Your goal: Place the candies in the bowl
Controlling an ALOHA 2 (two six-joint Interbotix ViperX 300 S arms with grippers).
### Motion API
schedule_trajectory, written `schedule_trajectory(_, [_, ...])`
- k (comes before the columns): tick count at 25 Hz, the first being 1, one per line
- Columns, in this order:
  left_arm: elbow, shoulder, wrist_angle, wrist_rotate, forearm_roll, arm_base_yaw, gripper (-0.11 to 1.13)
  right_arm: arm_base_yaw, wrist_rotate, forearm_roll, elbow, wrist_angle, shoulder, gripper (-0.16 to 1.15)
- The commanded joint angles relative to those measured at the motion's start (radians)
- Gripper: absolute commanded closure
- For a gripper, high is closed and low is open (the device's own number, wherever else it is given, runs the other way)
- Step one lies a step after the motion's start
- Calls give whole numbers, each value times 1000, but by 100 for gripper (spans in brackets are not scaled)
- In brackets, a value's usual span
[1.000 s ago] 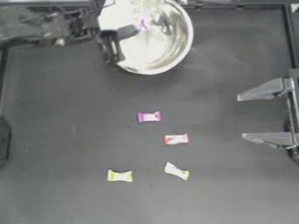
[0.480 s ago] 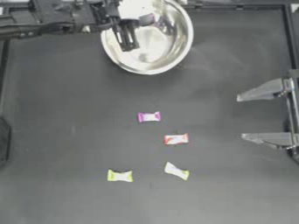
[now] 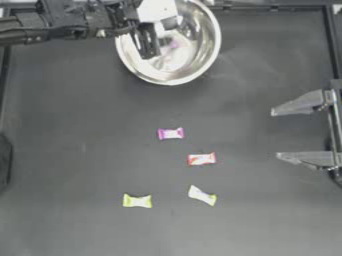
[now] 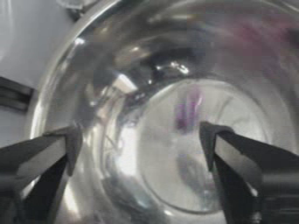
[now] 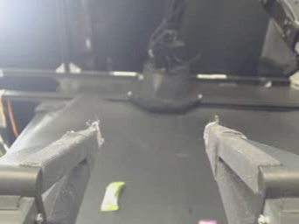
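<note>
The shiny bowl (image 3: 194, 65) stands at the table's back, in the middle. My left gripper (image 3: 148, 42) hangs over the bowl's left half, open, with nothing between its fingers (image 4: 234, 162). A blurred purple candy (image 4: 187, 111) shows on the bowl's floor (image 4: 234, 131), also faintly from above as a purple candy (image 3: 176, 45). On the table lie a pink candy (image 3: 170, 133), a red-orange candy (image 3: 201, 159), a yellow-green candy and a white one with yellow-green ends. My right gripper (image 3: 276, 134) waits open at the right edge.
The right wrist view looks across the dark table from my right gripper (image 5: 153, 127) and shows a yellow-green candy (image 5: 112, 196) and the edge of the pink one (image 5: 207, 222). A dark frame rail (image 5: 175, 78) runs along the far side.
My left gripper has moved right, from the bowl's left rim to above its inside. The four candies on the table and the right arm have not moved.
</note>
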Motion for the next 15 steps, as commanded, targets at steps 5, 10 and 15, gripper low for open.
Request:
schedule_trajectory(5, [25,-201,-8,0,-11,-46,8,-12,0,2,-9,-5,8,-2])
schedule_trajectory(10, [114,-357,-6,-2,-20,-106,8,-17,0,3,-9,8,2,-2])
schedule_trajectory(15, [221,-517,-9,0,-103,-160,8,-32,0,2,-11,18,-2,-2])
